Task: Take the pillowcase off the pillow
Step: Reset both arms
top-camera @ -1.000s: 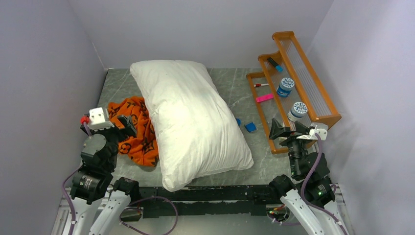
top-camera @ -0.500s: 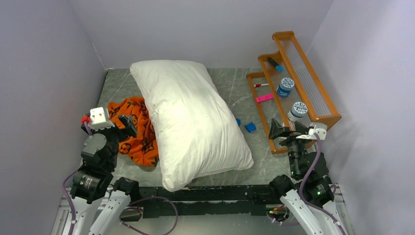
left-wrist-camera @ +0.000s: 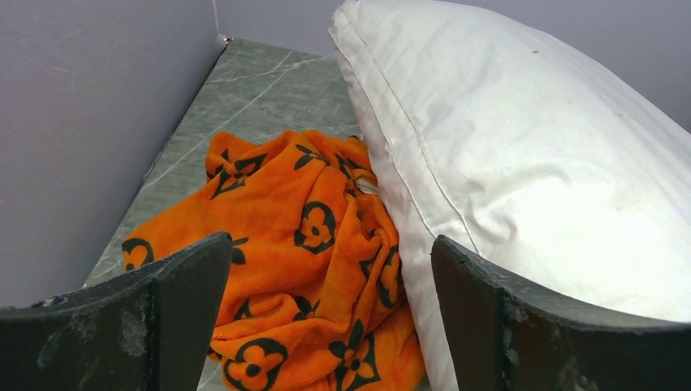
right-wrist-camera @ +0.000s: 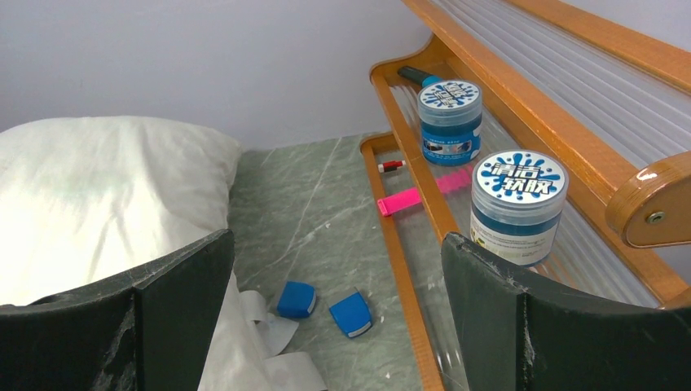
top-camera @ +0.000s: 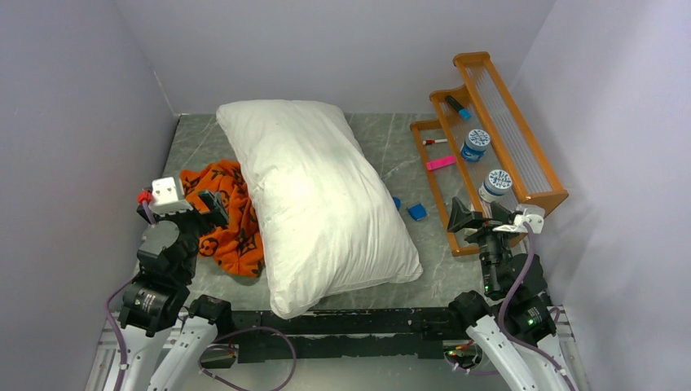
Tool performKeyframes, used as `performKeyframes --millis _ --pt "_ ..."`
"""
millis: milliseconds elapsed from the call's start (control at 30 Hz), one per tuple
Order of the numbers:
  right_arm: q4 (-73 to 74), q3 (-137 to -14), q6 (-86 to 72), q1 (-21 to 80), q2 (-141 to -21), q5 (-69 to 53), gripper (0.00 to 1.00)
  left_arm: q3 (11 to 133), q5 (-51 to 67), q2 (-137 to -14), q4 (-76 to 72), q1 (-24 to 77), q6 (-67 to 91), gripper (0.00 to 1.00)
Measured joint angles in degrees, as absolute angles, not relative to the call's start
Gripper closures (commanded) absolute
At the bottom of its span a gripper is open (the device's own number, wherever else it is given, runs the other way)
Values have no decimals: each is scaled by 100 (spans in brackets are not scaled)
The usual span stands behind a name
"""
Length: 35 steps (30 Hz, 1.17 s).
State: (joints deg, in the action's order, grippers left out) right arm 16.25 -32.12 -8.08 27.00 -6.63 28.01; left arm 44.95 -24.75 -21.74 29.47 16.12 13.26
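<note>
Both sets of jaws gape fully, holding nothing. The pillowcase (top-camera: 226, 218) lies crumpled on the surface (top-camera: 383, 151) at nine o'clock of the bare pillow (top-camera: 318, 195), touching it. Removal looks complete, so only parking the arms seems needed. At three o'clock, on the rack (top-camera: 521, 155), a jar (right-wrist-camera: 516, 204) lid apparently reads 清洁软胶.

A stepped orange wooden rack (right-wrist-camera: 521, 91) stands along the right edge of the grey marbled table (top-camera: 383, 155). Two blue jars sit on it, one nearer (right-wrist-camera: 519, 205) and one farther (right-wrist-camera: 450, 120). A dark pen (right-wrist-camera: 420, 77) lies at its far end. On its lowest level lie a pink strip (right-wrist-camera: 399, 201) and a red-capped marker (right-wrist-camera: 391, 166). Two small blue blocks (right-wrist-camera: 296, 299) (right-wrist-camera: 351, 314) lie on the table, just left of the rack.
</note>
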Motion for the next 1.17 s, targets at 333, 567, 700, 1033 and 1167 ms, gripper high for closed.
performKeyframes --millis 333,567,700,1033,1167 --pt "1623 -3214 -851 2692 -683 2805 0 4469 -2469 -2174 2939 1614 1326 4" --pt "1625 -3214 -799 2692 -810 2722 0 4469 -2471 -2174 2939 1627 1326 4" --pt "1612 -3214 -733 2692 -814 2541 0 4469 -2471 -2198 2941 1634 1326 4" --pt "1575 -3214 -556 2692 -814 1946 0 4469 -2453 -2318 2943 1638 1326 4" --pt "1553 -3214 -543 2692 -816 1754 0 4469 -2440 -2324 2943 1638 1326 4"
